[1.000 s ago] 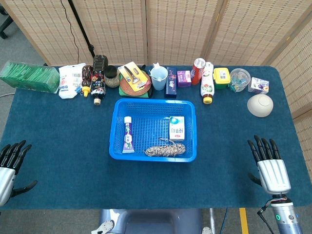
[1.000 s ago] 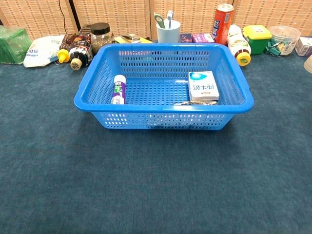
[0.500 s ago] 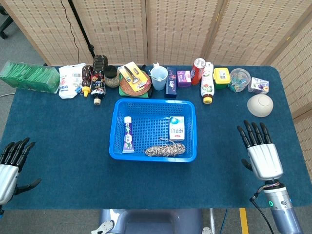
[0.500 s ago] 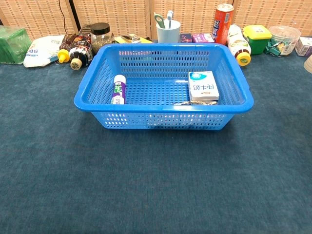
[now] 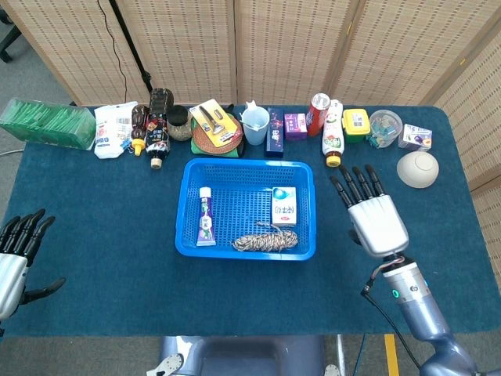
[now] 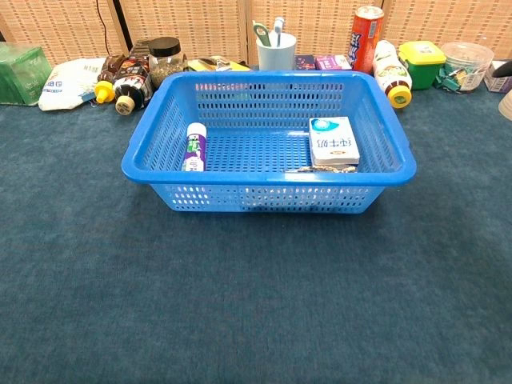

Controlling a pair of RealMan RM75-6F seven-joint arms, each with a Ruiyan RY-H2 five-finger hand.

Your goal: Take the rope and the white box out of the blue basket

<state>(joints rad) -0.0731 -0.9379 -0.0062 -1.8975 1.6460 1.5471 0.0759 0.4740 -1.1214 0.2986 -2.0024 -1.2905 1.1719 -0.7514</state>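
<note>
Blue basket (image 5: 188, 205) holding rope (image 5: 266, 240) and white box (image 5: 284, 205), both left of right hand (image 5: 375, 220). Fingers spread, empty. Left hand (image 5: 14, 254) well apart, also splayed.

Right hand (image 5: 373, 215) lies flat, fingers spread and empty, right of frame centre. Left hand (image 5: 16, 254) sits at the lower left edge, fingers apart.

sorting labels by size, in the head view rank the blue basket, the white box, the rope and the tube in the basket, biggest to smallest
1. blue basket, by far the largest.
2. rope, a loose coil spreading wider than the box.
3. white box and tube: too close to rank; the tube is longer, the box wider.
</note>
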